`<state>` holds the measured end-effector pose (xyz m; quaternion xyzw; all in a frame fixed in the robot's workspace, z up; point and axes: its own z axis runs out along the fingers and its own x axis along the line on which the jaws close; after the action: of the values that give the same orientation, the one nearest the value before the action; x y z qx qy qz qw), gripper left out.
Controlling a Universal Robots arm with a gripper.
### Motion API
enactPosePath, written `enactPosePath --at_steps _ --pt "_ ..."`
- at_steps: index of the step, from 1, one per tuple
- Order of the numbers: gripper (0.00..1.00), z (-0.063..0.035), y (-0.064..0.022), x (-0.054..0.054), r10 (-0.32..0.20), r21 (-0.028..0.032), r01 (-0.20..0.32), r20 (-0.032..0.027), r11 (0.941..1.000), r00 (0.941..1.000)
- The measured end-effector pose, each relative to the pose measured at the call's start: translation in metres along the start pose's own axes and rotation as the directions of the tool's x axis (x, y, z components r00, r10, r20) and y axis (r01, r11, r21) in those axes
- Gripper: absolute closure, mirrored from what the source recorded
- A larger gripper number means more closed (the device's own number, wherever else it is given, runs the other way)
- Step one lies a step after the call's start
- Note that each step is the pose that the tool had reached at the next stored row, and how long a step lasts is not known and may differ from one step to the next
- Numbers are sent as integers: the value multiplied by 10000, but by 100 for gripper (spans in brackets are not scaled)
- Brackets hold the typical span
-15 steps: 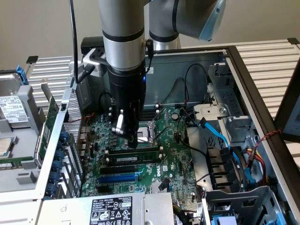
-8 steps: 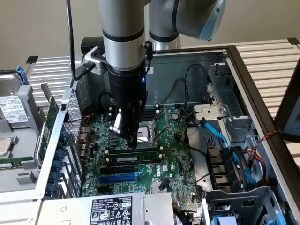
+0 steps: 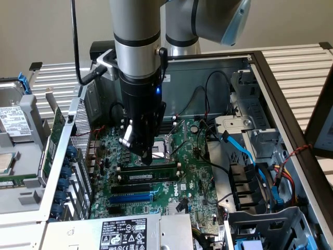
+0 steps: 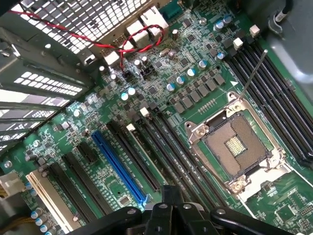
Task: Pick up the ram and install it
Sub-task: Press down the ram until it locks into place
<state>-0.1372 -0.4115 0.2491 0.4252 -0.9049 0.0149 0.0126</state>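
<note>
Nearest the exterior view's camera sits a power supply with a white label, at the open computer case's front edge. Behind it lies the green motherboard, with a blue slot and black slots beyond it. The ram lies along 1 of those black slots, a dark green stick with a white label, apparently seated there. Directly above it hangs the gripper, its dark tip just over the stick's upper edge; whether its fingers are open or closed I cannot tell. Beyond the gripper lies the silver processor socket. In the wrist view that socket sits open beside long black slots and the blue slot.
</note>
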Motion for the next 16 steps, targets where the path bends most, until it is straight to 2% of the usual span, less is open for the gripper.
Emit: enactPosePath --at_steps 4,8,13,16 --pt "89 0 0 0 574 -21 -574 -10 9983 9983" --pt "89 0 0 0 1140 -40 -1140 -21 9935 9935" --pt "89 0 0 0 1838 -63 -1838 -36 9829 9830" --pt "89 0 0 0 2262 -77 -2262 -45 9741 9741"
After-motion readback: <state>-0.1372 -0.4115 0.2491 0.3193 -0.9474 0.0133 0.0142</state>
